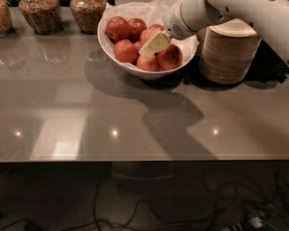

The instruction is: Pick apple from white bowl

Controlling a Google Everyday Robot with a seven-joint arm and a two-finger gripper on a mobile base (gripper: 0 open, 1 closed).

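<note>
Pinkish apple (146, 34) seemingly against hand (148, 48)

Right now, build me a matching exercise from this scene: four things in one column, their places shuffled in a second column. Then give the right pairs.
Things:
1. hand
2. white bowl
3. stacked beige bowls
4. glass jars

Places:
A. in a row at the back left of the counter
B. just right of the white bowl
C. down among the apples inside the bowl
D. back centre of the counter, lined with crinkled paper

Pairs: 1-C, 2-D, 3-B, 4-A
</note>
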